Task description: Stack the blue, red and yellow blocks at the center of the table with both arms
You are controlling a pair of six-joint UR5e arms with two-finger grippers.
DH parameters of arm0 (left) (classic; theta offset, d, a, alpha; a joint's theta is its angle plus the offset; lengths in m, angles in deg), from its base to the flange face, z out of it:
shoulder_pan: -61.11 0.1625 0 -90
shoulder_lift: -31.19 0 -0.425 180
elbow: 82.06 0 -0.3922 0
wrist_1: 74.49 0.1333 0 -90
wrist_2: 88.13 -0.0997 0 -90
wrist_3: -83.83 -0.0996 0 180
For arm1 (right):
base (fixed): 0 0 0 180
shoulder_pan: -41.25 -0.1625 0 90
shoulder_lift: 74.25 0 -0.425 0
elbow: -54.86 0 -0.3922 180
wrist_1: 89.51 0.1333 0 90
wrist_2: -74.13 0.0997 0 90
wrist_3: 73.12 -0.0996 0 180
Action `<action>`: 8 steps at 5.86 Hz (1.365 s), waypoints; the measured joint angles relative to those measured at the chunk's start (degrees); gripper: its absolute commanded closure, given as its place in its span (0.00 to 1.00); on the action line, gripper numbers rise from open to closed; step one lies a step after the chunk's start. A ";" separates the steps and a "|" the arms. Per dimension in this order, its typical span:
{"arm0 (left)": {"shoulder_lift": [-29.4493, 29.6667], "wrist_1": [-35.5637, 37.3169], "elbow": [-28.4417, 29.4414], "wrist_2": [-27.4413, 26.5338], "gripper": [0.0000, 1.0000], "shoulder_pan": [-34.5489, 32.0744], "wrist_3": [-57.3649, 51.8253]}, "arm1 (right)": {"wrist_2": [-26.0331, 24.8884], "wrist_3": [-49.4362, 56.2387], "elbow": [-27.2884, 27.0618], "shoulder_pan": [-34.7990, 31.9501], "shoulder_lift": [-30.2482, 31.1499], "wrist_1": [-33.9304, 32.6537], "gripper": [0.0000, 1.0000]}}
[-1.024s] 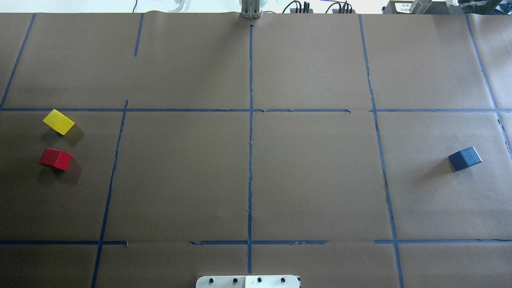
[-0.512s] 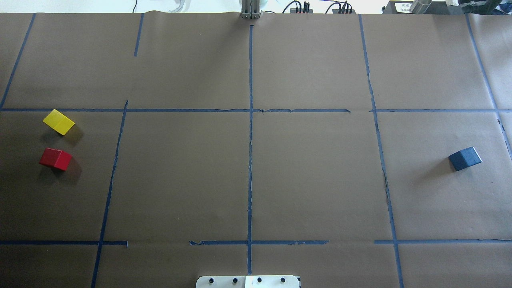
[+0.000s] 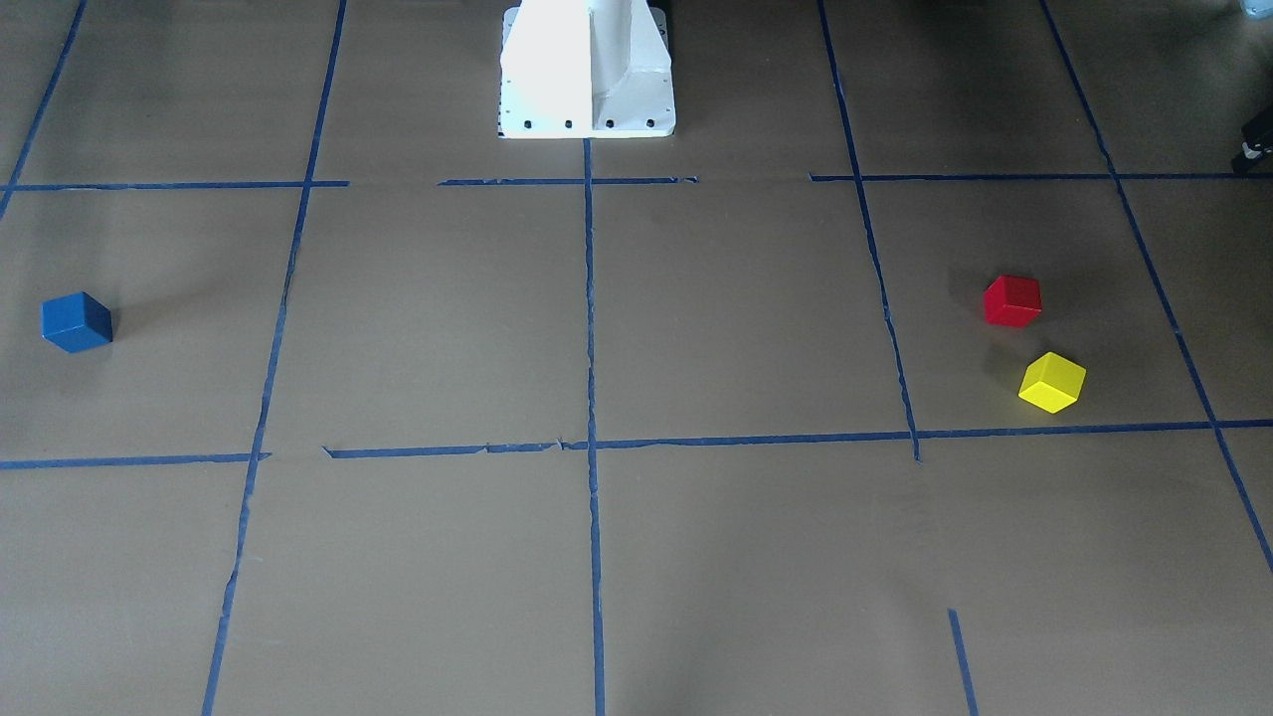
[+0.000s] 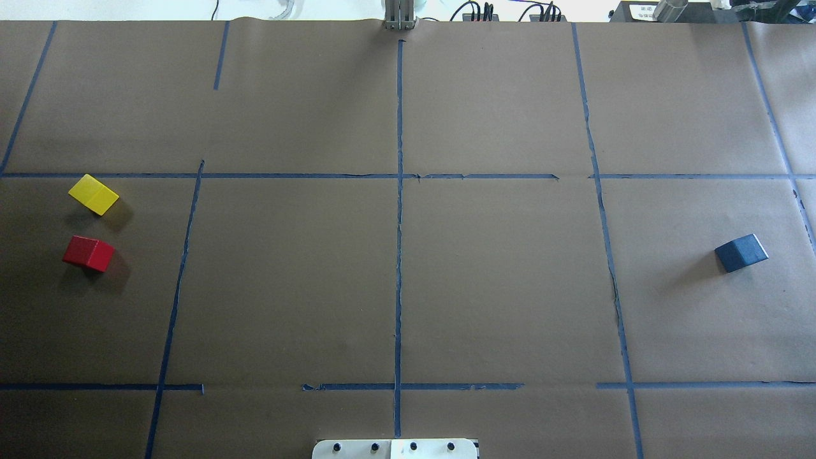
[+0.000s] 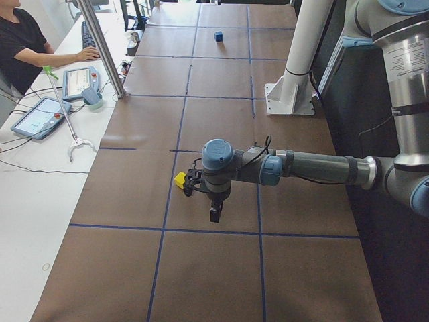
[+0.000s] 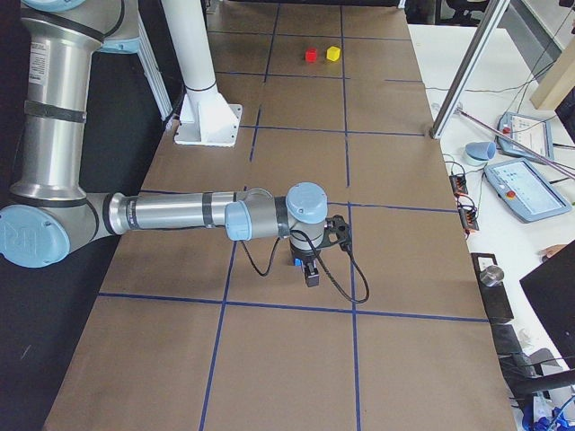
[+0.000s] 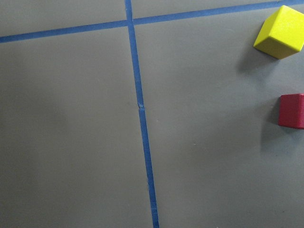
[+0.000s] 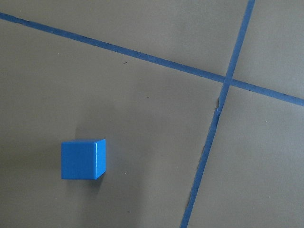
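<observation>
blue block point(image 4: 741, 252): far right of table, alone, well apart from centre.
red block point(image 4: 88, 253) + yellow block point(image 4: 94, 194): far left, near each other, not touching; yellow is farther from robot.
left gripper point(image 5: 214, 213): up over table nr that pair, empty; wide or narrow, can't tell.
right gripper point(image 6: 311, 274): aloft, blue in its wrist cam; jaw state can't tell either.
handling: prob light, stiff cubes w/ smooth painted faces, may slip. grip two opposite flat faces, square on, not corners.
surface: matte brown paper point(image 4: 287, 287), blue tape grid point(image 4: 400, 255), flat.
</observation>
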 measured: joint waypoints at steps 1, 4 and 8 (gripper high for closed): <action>-0.15 -0.06 -0.44 0.05 0.00 -0.22 -0.05 | -0.13 -0.11 0.46 1.82 0.00 0.73 0.00; -0.19 -0.12 -1.25 0.08 0.00 -0.33 0.01 | -3.14 -11.80 1.15 12.45 -2.99 7.58 0.00; -0.19 -0.16 -2.26 0.13 0.00 -0.33 -0.05 | -7.40 -24.61 9.94 24.56 -4.60 22.99 0.01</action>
